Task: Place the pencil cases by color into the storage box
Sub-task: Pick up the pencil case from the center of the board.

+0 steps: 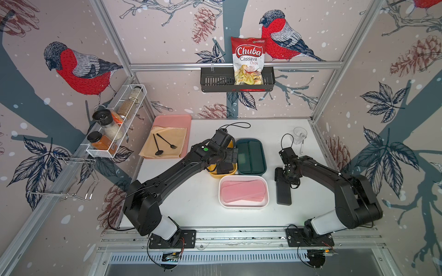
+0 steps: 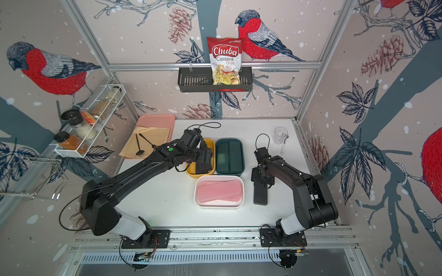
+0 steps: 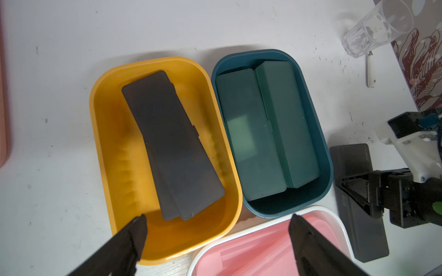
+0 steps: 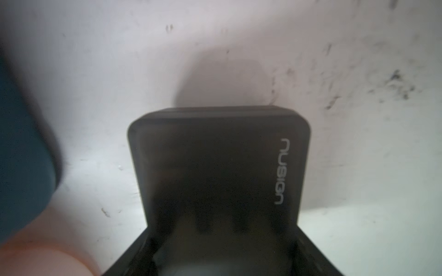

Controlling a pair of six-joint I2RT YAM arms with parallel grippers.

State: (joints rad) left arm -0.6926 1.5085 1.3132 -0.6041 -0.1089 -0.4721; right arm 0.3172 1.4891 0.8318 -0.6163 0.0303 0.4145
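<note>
**Black left arm (image 1: 167, 172) hovers, black right arm (image 1: 334, 181) grips**

Both reach in from the near edge of the flat white desk (image 1: 191, 210). The left gripper (image 3: 218, 216) hangs over the near end of the rounded yellow plastic tub (image 3: 105, 143), jaws spread wide with nothing between them. The right gripper (image 1: 284, 182) is clamped tight across the far end of a loose black pencil case (image 1: 284, 196).

A rectangular pink plastic tray (image 1: 172, 118) fills the far left corner, lined with a tan cloth (image 1: 178, 133).

A rounded white tub (image 1: 244, 206) sits mid-desk, closest to the near edge, and holds two slim pink pencil cases (image 1: 241, 191), one crossed over the other. Behind it, just beside each other, stand a dark teal tub (image 1: 263, 153), toward the right edge, and the yellow tub, toward the left. Two dark green pencil cases (image 3: 248, 143) lie side by side in the teal one. Two flat black pencil cases (image 3: 172, 143) lie stacked and slightly fanned in the yellow one.

The loose black pencil case is outside them all, between the white tub and the right edge, its length running near to far. Whether it is lifted I cannot tell.

A clear faceted glass (image 1: 299, 135) stands near the far right corner. A black fork (image 1: 166, 141) and a black ladle (image 1: 156, 144) lie on the cloth.
</note>
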